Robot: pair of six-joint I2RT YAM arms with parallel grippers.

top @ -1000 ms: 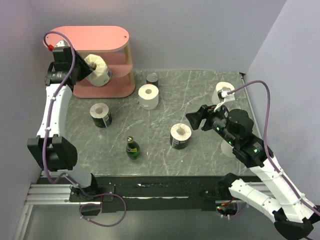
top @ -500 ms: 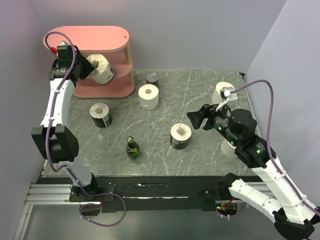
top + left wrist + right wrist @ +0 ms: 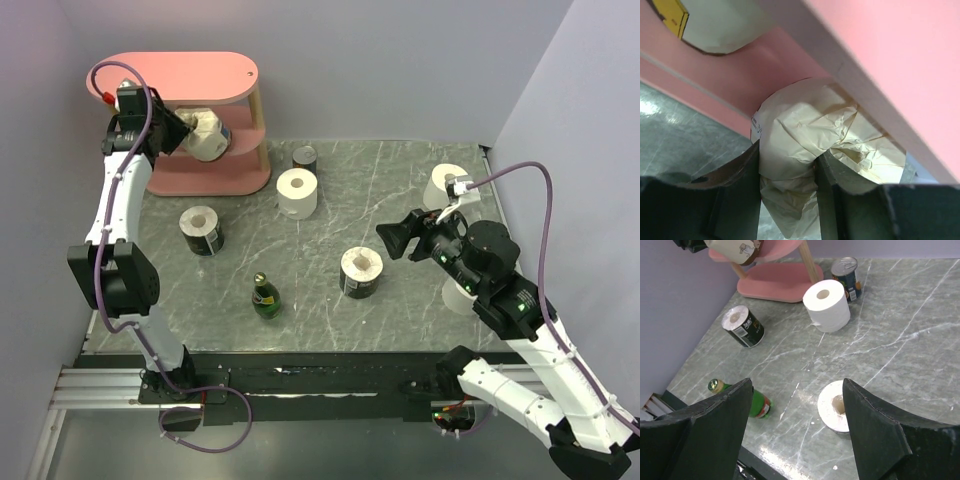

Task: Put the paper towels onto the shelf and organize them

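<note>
Little of the writing can be read. The cream roll [image 3: 800,145] has a line of fine print along one edge of its wrapper, too small to make out. A yellow patch [image 3: 671,15] at the far corner of the left wrist view bears only tiny dark marks. The far dark-wrapped roll [image 3: 742,326] has pale lettering on its black band, and the tin can [image 3: 846,271] has a blue and orange label; both are blurred.

The left gripper [image 3: 188,135] is clamped on the cream roll. Its fingers [image 3: 735,200] press in from either side, so the crumpled paper wrapper bulges between them. The roll sits at the fingertips, tucked under a pink board of the shelf [image 3: 190,72] at the middle tier. Whether it rests on a board cannot be told.

The right gripper [image 3: 797,385] is spread wide with nothing between its fingers. The near dark-wrapped roll [image 3: 836,412] stands upright just ahead of it, its white top and hollow core facing up, closer to one finger than the other. Farther ahead stands the plain white roll [image 3: 826,305], core upward, with the tin can just beyond it. The green bottle [image 3: 740,401] is off by the other finger. A second white roll [image 3: 445,185] stands back beside the right arm's wrist.

The table [image 3: 400,170] is grey-green stone with thin white veins. The walls [image 3: 400,60] are pale lilac.
</note>
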